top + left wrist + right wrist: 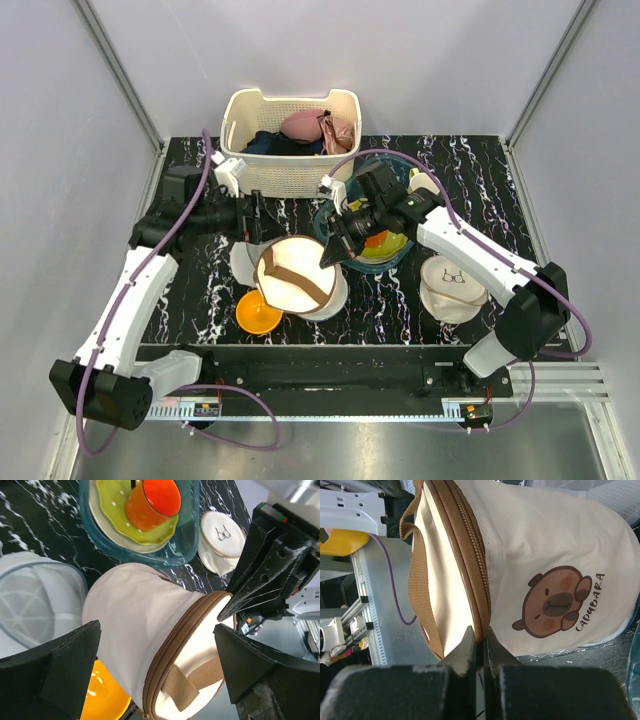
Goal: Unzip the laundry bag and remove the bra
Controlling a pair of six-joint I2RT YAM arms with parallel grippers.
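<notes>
The cream laundry bag point(295, 273) lies mid-table with its brown-strapped lid facing up, and a capybara print point(559, 602) on its side. Its brown zipper band point(470, 545) looks closed all round. My right gripper point(333, 255) is shut on the band at the bag's right edge, fingertips pinched together in the right wrist view point(481, 635). My left gripper point(257, 222) is open at the bag's far-left side. In the left wrist view point(156, 635) its fingers straddle the bag point(135, 610) without closing. The bra is in the white basket.
A white basket point(290, 170) of clothes stands at the back. A teal tray point(325, 222) with a green plate and orange cup point(152, 500) sits right of the bag. An orange bowl point(257, 312), a white mesh dome point(35, 595) and a white bra-print bag point(452, 285) lie nearby.
</notes>
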